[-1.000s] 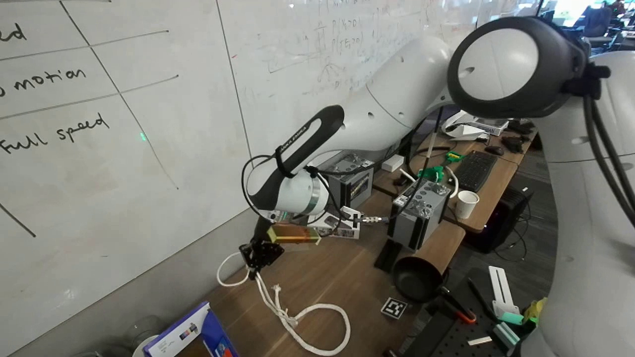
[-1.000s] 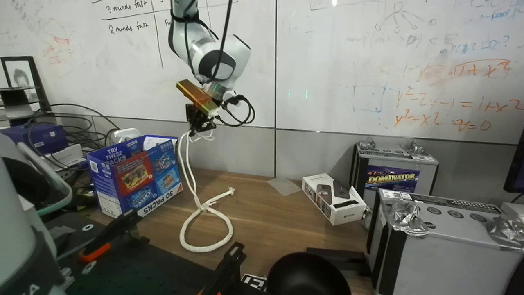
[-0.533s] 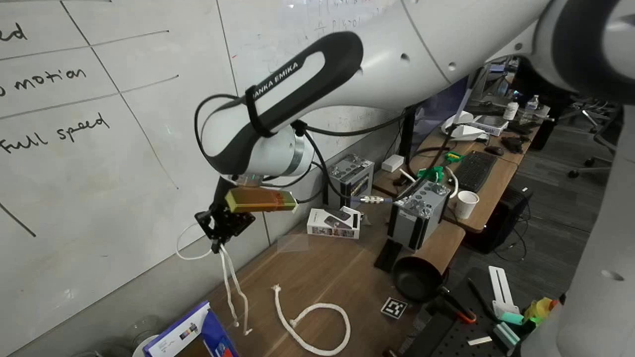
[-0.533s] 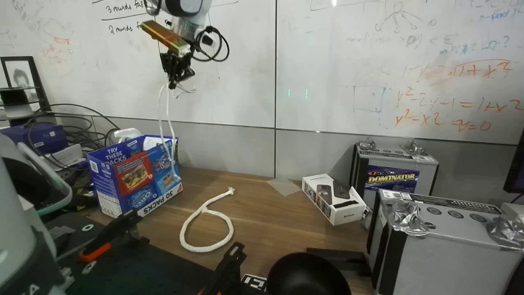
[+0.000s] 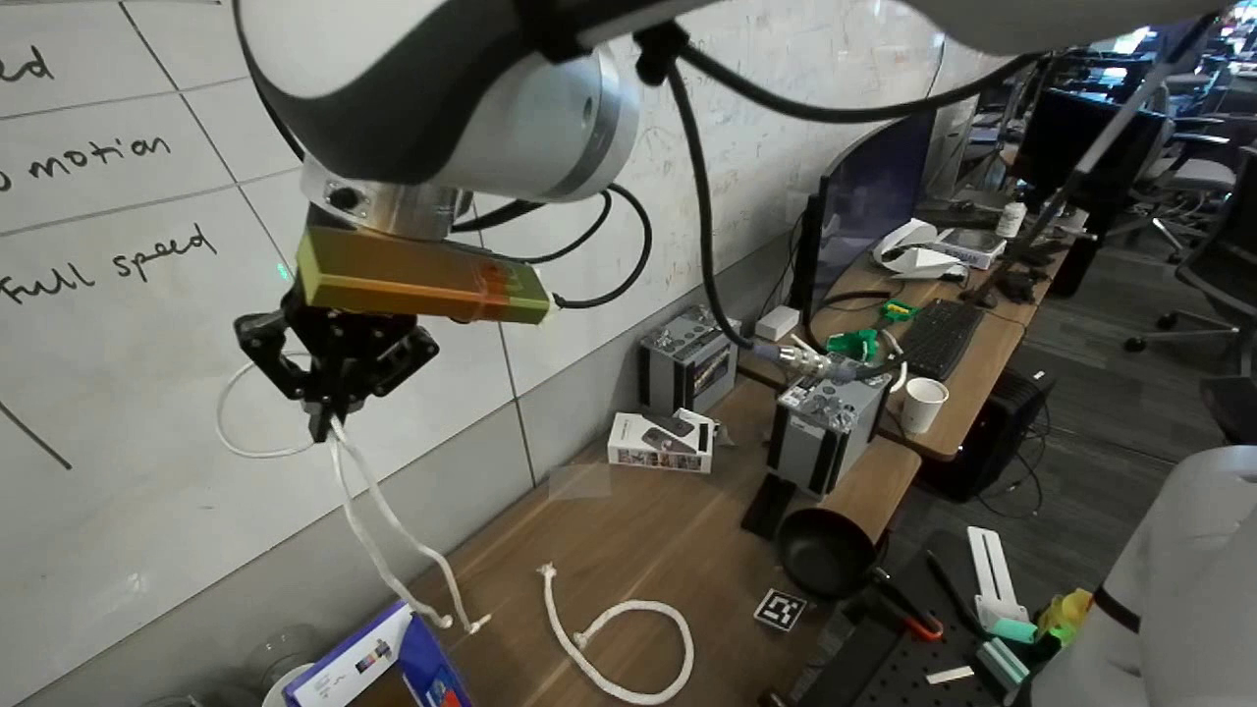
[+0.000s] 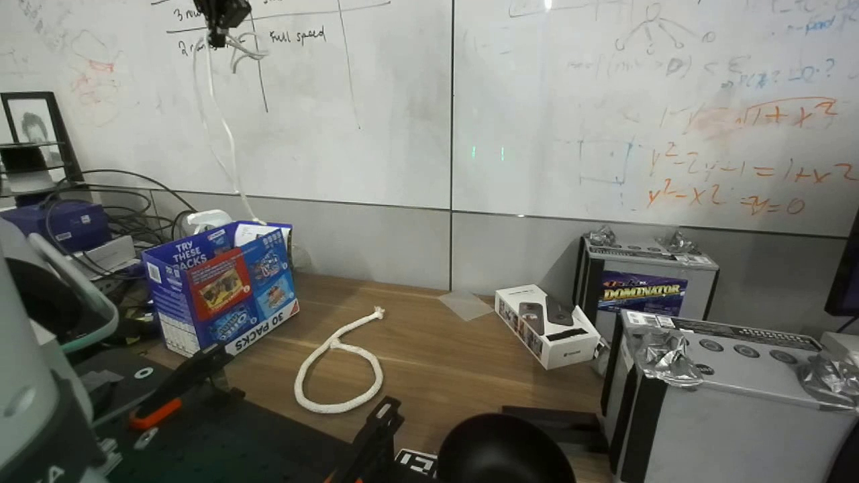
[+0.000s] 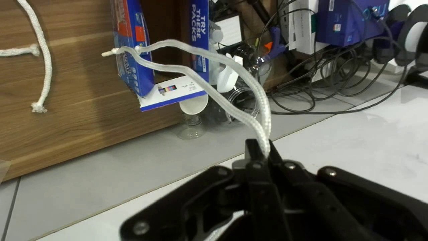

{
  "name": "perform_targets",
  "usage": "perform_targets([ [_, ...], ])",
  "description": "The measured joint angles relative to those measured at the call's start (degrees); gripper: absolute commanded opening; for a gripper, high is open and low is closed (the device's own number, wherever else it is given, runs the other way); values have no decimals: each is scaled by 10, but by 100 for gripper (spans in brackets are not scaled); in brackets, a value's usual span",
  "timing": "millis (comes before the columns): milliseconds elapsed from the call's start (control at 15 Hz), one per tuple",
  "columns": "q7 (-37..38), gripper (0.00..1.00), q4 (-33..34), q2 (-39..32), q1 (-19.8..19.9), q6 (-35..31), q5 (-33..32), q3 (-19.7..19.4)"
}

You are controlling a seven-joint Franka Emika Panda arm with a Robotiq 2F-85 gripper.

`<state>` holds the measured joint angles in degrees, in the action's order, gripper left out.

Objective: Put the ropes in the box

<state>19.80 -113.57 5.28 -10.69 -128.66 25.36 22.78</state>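
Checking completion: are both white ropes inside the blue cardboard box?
No: in an exterior view, one rope lies on the brown wooden table, while the other rope hangs from the black gripper.

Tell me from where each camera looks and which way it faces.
In an exterior view: raised, looking down along whiteboard and desk; arm and fingers show.
In an exterior view: across the desk, facing the whiteboard; fingers at top, likely robot base at left.
Wrist view: wrist-mounted, looking past fingers at bottom toward held rope and box.
Both exterior views share whiteboard, box and loose rope.

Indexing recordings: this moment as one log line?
gripper: holding dangling white rope; curled white rope: on wooden table; blue cardboard box: awaiting both
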Motion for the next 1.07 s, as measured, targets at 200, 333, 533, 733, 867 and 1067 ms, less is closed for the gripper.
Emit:
perform_targets([
  [200, 24, 2, 15, 12, -33, 26, -5, 1],
  [333, 29, 2, 20, 2, -50, 28, -7, 1],
  [533, 30, 2, 27, -32, -63, 28, -18, 1],
  [733, 28, 2, 40, -77, -68, 27, -28, 1],
  [867, 23, 2, 48, -103, -68, 27, -29, -2],
  [1067, 5, 2, 60, -132, -68, 27, -22, -7],
])
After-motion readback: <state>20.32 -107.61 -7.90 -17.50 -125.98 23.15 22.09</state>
